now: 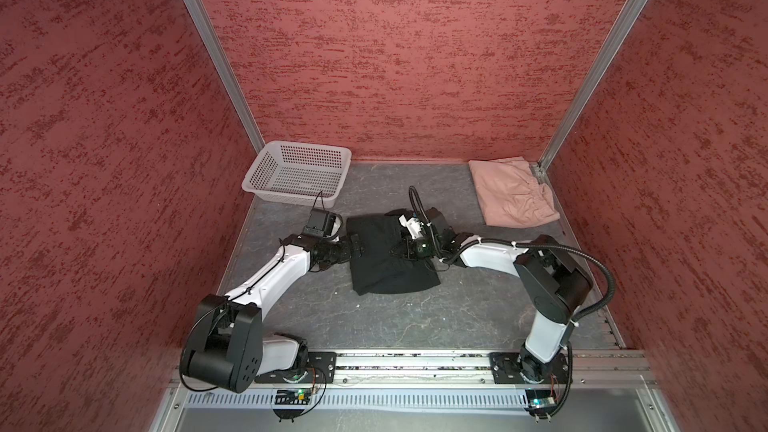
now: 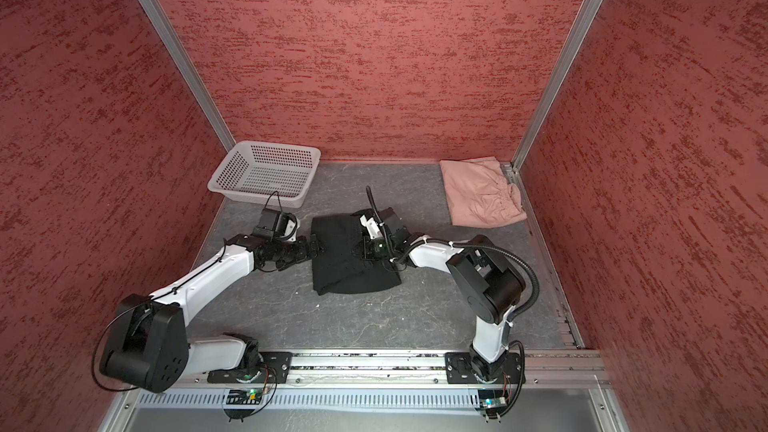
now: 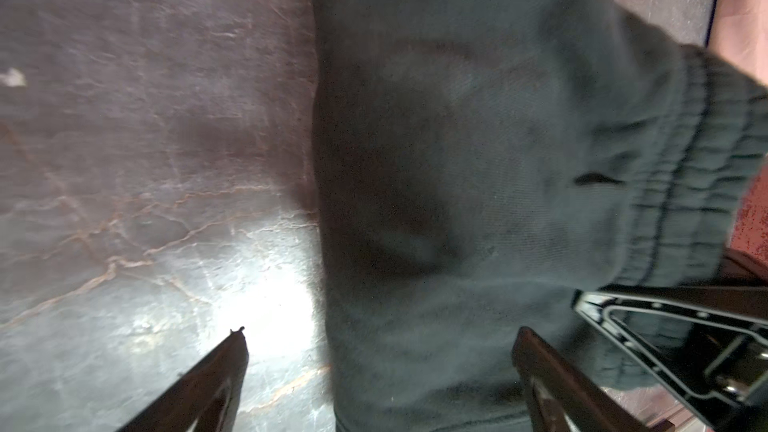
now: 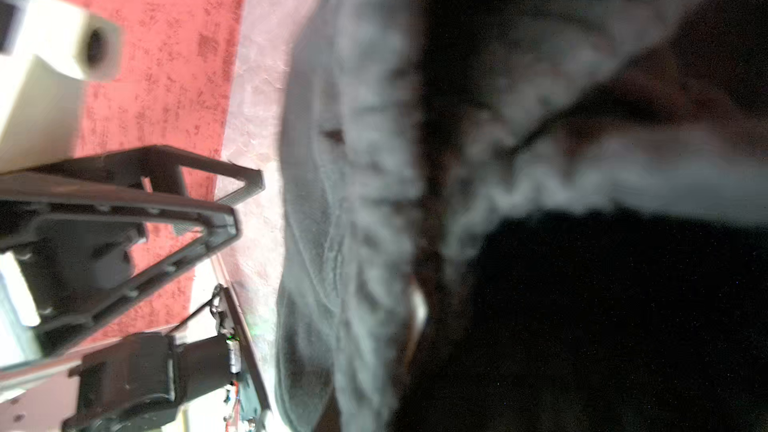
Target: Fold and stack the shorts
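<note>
Black shorts [image 4: 353,201] lie in the middle of your worktop [image 1: 374,317], held by the right hand [image 1: 398,249]; pinch their 9 o'clock edge with your wide-apart left hand [image 3: 380,332] before folding and stacking on pink shorts [image 1: 513,193] at 2 o'clock.

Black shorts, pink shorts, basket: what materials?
Black shorts: soft matte knit, likely cotton fleece; gathered elastic waistband, soft creases.
Pink shorts: thin matte cloth, probably woven; gathered waist, fine wrinkles.
Basket: white moulded plastic; rigid grid of holes.
</note>
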You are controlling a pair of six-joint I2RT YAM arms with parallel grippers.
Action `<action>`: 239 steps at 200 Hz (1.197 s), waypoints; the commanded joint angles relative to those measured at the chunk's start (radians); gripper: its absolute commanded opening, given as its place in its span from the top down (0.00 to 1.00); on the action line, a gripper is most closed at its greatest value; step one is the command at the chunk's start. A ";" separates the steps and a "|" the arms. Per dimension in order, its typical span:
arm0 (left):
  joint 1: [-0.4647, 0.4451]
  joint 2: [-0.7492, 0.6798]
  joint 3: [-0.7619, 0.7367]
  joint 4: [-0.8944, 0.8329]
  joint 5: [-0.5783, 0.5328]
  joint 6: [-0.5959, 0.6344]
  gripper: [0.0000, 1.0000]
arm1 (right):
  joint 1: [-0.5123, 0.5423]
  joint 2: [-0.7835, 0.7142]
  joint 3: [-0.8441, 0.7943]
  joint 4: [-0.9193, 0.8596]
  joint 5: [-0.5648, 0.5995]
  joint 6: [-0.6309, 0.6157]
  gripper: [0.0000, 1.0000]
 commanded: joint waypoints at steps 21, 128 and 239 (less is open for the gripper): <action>0.012 -0.032 0.033 -0.047 -0.014 0.026 0.01 | 0.005 -0.098 0.078 -0.086 0.012 0.026 1.00; -0.022 0.060 0.027 0.042 0.003 0.031 0.01 | -0.041 -0.235 -0.098 -0.235 0.012 0.075 0.91; -0.098 0.096 0.039 0.043 -0.031 0.020 0.01 | -0.089 -0.177 0.214 -0.837 0.417 -0.306 0.19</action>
